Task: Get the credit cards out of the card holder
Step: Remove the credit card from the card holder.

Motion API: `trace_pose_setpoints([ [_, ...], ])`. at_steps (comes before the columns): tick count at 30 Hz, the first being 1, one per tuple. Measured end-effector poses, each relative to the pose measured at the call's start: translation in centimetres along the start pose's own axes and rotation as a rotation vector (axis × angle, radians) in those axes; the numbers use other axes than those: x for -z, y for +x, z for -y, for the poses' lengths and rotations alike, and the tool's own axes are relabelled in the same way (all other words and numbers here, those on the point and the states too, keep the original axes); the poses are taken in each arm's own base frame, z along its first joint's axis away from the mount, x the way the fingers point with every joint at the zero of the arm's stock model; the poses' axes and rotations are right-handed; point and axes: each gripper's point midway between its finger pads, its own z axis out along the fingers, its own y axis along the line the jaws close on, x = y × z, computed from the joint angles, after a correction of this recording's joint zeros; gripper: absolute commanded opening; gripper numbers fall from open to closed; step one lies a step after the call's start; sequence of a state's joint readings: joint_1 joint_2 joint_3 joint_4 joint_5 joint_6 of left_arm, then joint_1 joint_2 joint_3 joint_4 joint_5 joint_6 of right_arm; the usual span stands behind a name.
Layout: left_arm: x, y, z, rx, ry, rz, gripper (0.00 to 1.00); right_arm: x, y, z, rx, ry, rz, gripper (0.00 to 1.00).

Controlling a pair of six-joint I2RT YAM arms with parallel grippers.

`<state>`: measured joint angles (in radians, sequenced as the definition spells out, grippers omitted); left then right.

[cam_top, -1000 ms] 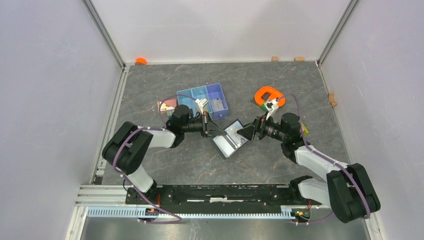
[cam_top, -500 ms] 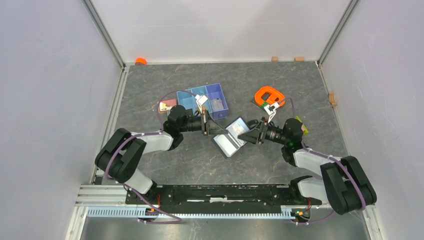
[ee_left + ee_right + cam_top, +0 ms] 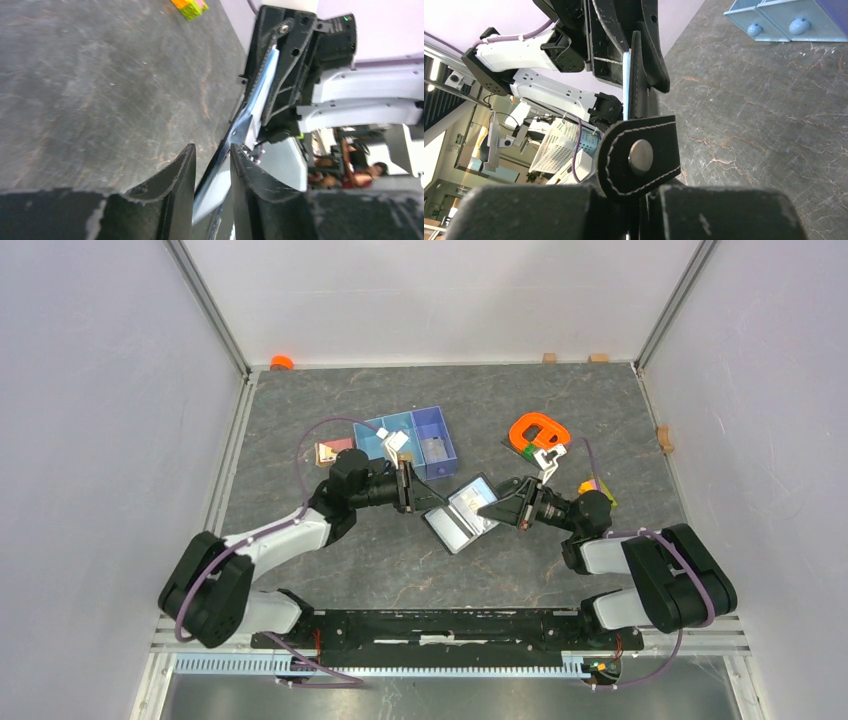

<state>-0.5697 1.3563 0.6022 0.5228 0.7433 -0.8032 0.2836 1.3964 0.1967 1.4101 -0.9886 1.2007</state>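
The card holder point(image 3: 452, 530), a black wallet lying open with silvery inner faces, hangs over the table's middle between both grippers. My right gripper point(image 3: 489, 510) is shut on its right edge. In the right wrist view the holder's tab point(image 3: 639, 155) with its metal snap stands just past my right gripper point(image 3: 644, 194). My left gripper point(image 3: 431, 502) is at the holder's left edge; in the left wrist view its jaws point(image 3: 212, 150) stand apart with the holder's thin edge point(image 3: 248, 112) loose between them. I cannot tell the credit cards from the shiny sleeves.
A blue three-compartment tray point(image 3: 412, 440) sits just behind the left gripper. An orange clamp point(image 3: 535, 432) lies behind the right gripper. A small pink block point(image 3: 332, 451) is left of the tray, and a coloured block point(image 3: 598, 488) is by the right arm.
The right gripper has closed onto the card holder's right edge. The left jaws, shut before, have parted. The left arm's elbow has swung outward and nearer the base.
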Motion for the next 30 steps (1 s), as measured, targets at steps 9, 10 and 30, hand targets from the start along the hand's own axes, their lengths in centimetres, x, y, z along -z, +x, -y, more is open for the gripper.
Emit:
trace_pose_setpoints([
  [9,3.6,-2.5,0.2,-0.121,-0.174,0.196,0.29,0.5,-0.6,0.3,-0.012,0.018,0.053,0.00],
  [10,3.9,-2.6,0.6,-0.136,-0.166,0.211,0.28,0.6,-0.6,0.6,-0.028,0.026,0.060,0.00],
  [30,-1.3,2.3,1.0,-0.047,-0.028,0.025,0.46,0.6,0.1,1.9,-0.202,0.075,0.075,0.00],
])
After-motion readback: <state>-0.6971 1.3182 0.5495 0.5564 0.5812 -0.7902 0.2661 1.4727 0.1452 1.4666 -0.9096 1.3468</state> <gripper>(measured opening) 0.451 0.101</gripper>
